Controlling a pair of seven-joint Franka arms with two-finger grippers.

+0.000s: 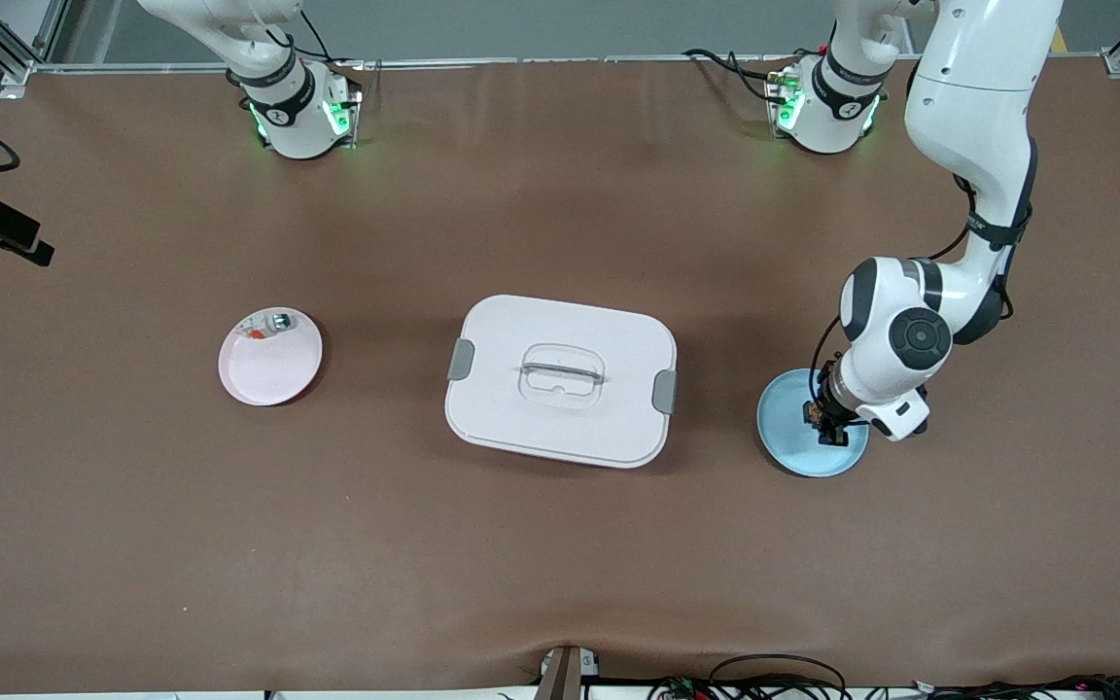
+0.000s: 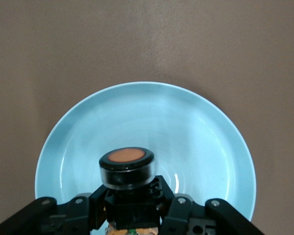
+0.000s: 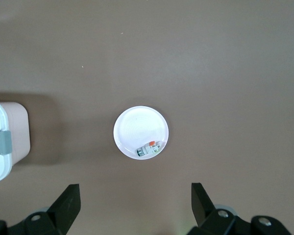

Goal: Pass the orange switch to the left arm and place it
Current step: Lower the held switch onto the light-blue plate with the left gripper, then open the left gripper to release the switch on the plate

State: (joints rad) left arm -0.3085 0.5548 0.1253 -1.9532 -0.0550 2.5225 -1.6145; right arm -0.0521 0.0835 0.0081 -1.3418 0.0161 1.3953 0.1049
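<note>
The left gripper (image 2: pixel 132 208) is low over the blue plate (image 2: pixel 196 127) toward the left arm's end of the table, fingers clamped on the orange switch (image 2: pixel 126 166), orange end up; it looks barely clear of the plate, if at all. The right gripper (image 3: pixel 134 203) waits high over the pink plate (image 3: pixel 137 125), fingers wide, ready to receive. The box (image 1: pixel 560 379) lies mid-table between the plates, so the handover must arc around it.

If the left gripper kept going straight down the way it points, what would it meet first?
The blue plate. The left gripper, shut on the orange switch, points down at the plate's bowl, so the switch's lower end would likely touch it first; how much gap remains is unclear.
</note>
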